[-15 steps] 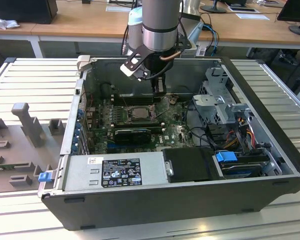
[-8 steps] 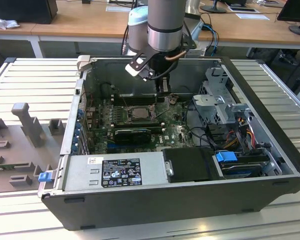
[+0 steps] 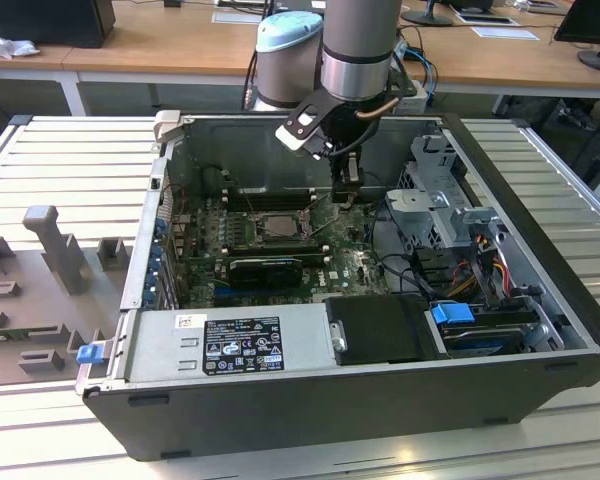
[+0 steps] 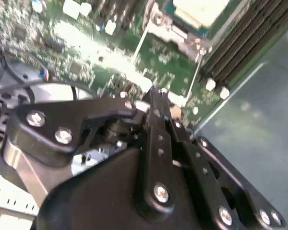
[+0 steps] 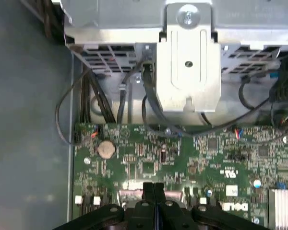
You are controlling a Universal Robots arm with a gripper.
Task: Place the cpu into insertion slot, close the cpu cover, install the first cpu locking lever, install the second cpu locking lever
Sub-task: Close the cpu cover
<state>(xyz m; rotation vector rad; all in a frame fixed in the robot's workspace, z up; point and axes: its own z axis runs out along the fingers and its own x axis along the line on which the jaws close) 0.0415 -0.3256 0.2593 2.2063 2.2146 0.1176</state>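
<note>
The cpu [image 3: 278,228] is a pale square lying in the insertion slot [image 3: 256,229] on the green board, inside the open computer case. In the second wrist view the cpu [image 4: 200,10] has a silvery frame [image 4: 176,30] along its edge; I cannot tell whether that frame is the cpu cover lying flat. Two thin wire levers [image 4: 140,40] [image 4: 200,62] slant out from the slot toward my fingers. My gripper [image 3: 348,190] hangs low over the board to the exterior view's right of the slot. Its black fingers [image 5: 153,189] are pressed together with nothing visible between them.
A metal drive cage [image 5: 187,72] with black cables [image 5: 149,108] stands just beyond the board's edge. Long memory slots [image 4: 235,52] run beside the slot. A black card [image 3: 265,268] and the power supply [image 3: 240,345] sit nearer the case front. A coin battery [image 5: 105,149] lies on the board.
</note>
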